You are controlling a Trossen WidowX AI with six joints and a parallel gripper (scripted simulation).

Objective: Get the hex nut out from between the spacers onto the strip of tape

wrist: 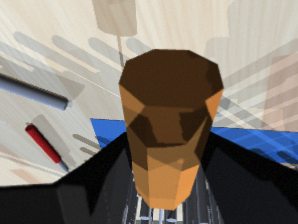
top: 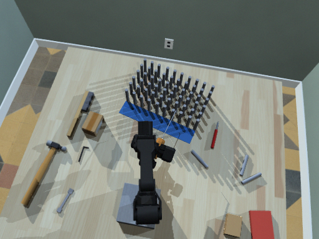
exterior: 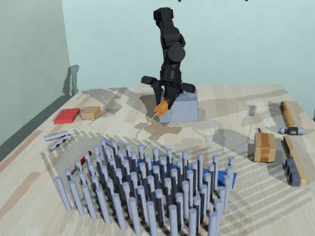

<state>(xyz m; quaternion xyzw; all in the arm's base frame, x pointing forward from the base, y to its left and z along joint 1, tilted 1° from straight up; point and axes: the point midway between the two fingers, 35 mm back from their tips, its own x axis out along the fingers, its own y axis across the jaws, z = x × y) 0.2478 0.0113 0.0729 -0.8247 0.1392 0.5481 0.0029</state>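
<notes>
Claw (wrist: 165, 170) clamps orange-brown pick handle (wrist: 170, 125) above blue tape (wrist: 250, 140)
</notes>
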